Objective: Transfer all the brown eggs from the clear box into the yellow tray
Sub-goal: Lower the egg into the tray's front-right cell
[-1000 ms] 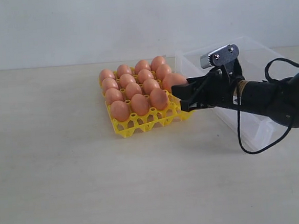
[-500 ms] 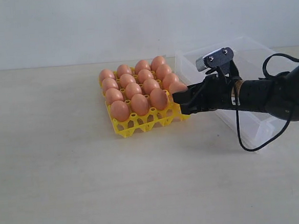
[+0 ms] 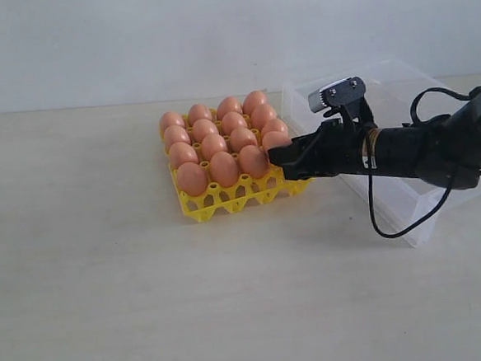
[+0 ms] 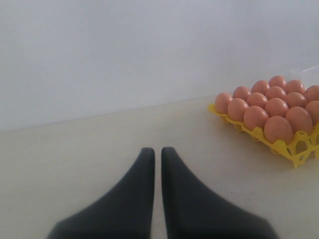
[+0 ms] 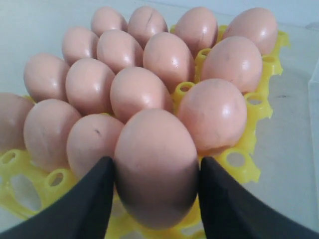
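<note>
Drops lower toward bright yellow plastic lattice tray (image 3: pixel 200 210), clasping smooth orange-brown oval egg (image 5: pixel 152 144) amidships in right gripper (image 5: pixel 155 169); light, slick, brittle.

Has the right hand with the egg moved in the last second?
Yes. The right hand has shifted left and slightly down, bringing its brown egg in over the yellow tray's near right corner.

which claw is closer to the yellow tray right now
Right. The right claw holds a brown egg right at the yellow tray edge; the left claw sits shut well away, with bare table between.
</note>
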